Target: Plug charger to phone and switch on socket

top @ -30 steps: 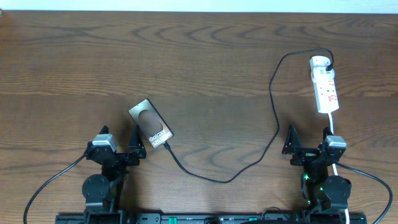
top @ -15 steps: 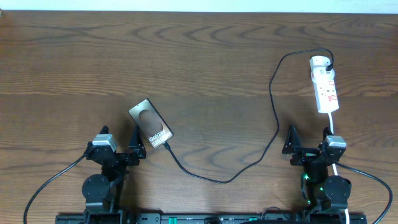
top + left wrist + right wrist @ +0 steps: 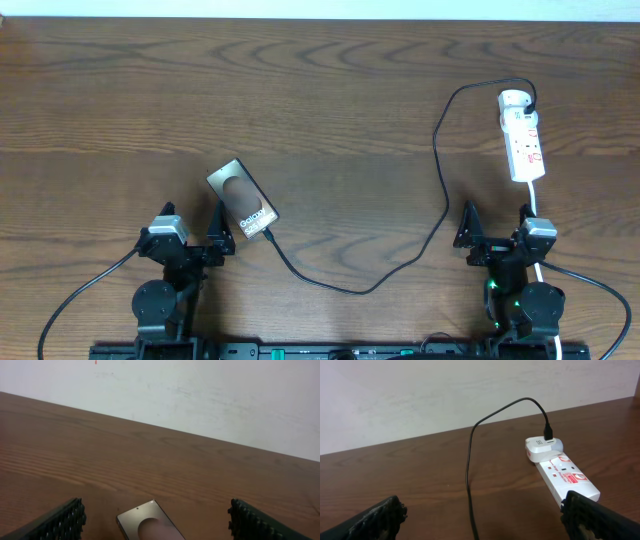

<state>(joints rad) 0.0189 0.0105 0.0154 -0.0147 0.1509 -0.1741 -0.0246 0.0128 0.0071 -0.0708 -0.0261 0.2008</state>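
Observation:
The phone (image 3: 242, 199) lies flat and slanted at the centre left, Galaxy lettering near its lower end; its top part also shows in the left wrist view (image 3: 150, 522). The charger cable (image 3: 440, 170) runs from the black plug in the socket's rounded end down in a long loop, and its tip is plugged into the middle of the phone's lower end. The socket (image 3: 522, 137) is a white strip with red marks at the right, also in the right wrist view (image 3: 565, 476). My left gripper (image 3: 190, 240) is open just below the phone. My right gripper (image 3: 497, 232) is open below the socket.
A white cord (image 3: 536, 215) runs from the socket's near end down past the right gripper. The charger cable (image 3: 468, 485) crosses the table to the left of the right gripper. A pale wall stands behind the table's far edge (image 3: 200, 395).

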